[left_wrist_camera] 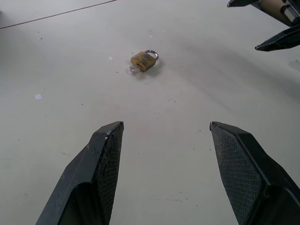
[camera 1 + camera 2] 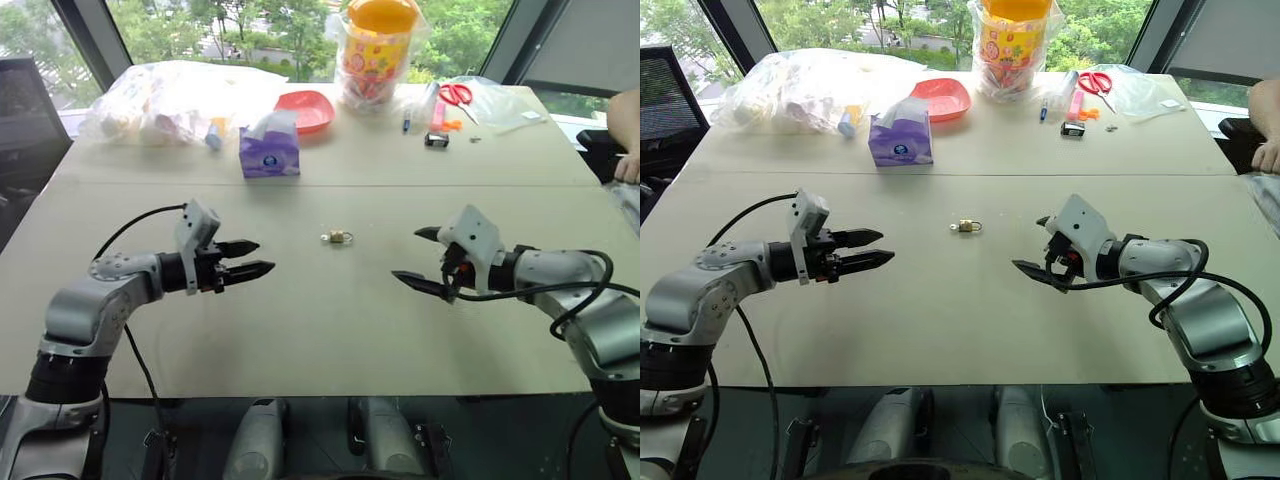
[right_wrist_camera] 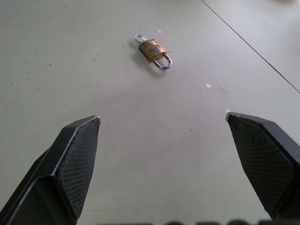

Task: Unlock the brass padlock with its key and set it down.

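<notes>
The brass padlock lies on its side in the middle of the grey table, its silvery shackle closed. The key shows as a small silvery loop at the padlock's base end, touching it; I cannot tell whether it sits in the keyhole. My left gripper hovers to the left of the padlock, open and empty, pointing toward it. From the opposite side my right gripper faces it, open wide and empty. Both stand well apart from the padlock.
At the table's far side are a purple tissue box, a red plate, a yellow-lidded plastic jar, clear plastic bags, and red-handled scissors. A person's arm rests at the far right edge.
</notes>
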